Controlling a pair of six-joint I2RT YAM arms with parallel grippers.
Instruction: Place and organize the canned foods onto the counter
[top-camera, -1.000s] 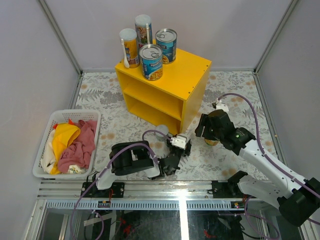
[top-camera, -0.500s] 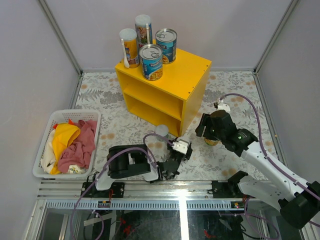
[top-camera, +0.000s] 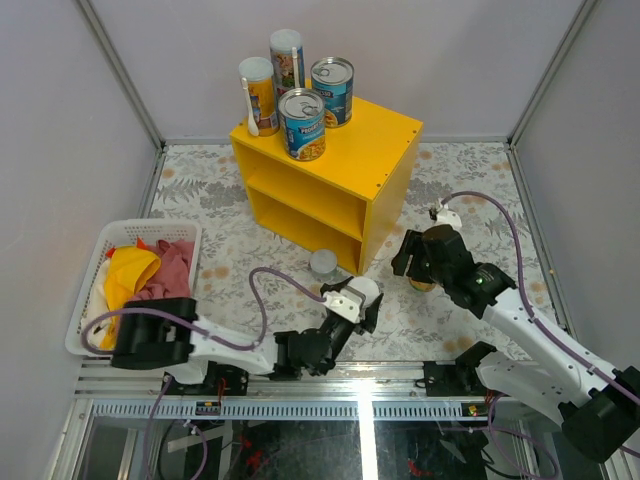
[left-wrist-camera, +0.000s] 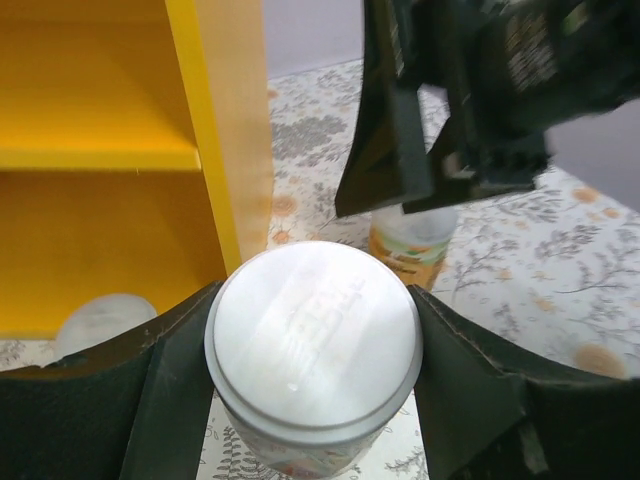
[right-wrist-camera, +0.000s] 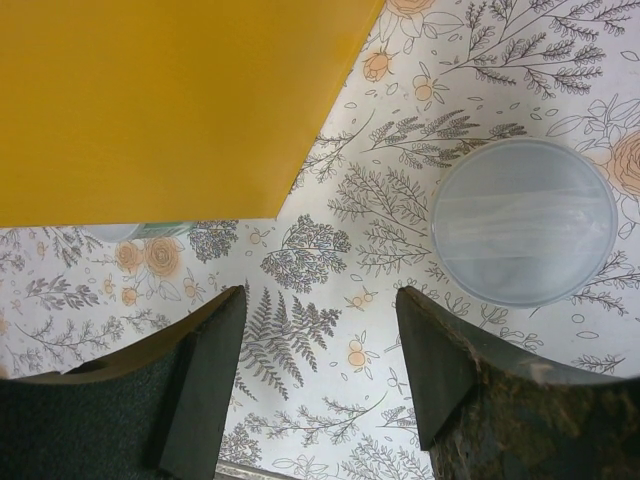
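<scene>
Desk: a floral-patterned desk (top-camera: 200, 190) inside pale walls, with the yellow shelf unit (top-camera: 385, 135) at its middle as landmark.
Left of the shelf unit: a white laundry basket (top-camera: 150, 224) of clothes, no part of this job.
Left gripper: raised before the shelf unit's near corner, the left gripper (top-camera: 350, 300) has its jaws clamped on a silver-lidded can (left-wrist-camera: 313, 335). It is gripped by the sides and upright, probably for a lift to the top.
On the shelf unit: four cans (top-camera: 302, 125) stand grouped at the back-left end, leaving the right half bare for more.
Loose can: a grey-lidded can (top-camera: 323, 263) stands on the desk just at the shelf unit's front corner.
Right gripper: right of the shelf unit, the right gripper (right-wrist-camera: 320, 300) hangs with jaws apart and empty. A pale-lidded can (right-wrist-camera: 525, 220) sits outside its right finger, so I judge a sideways shift is needed.
Views: the left wrist view shows the grip and the pale-lidded can's orange label. The right wrist view alone shows the offset. The top view alone shows the four on top.
</scene>
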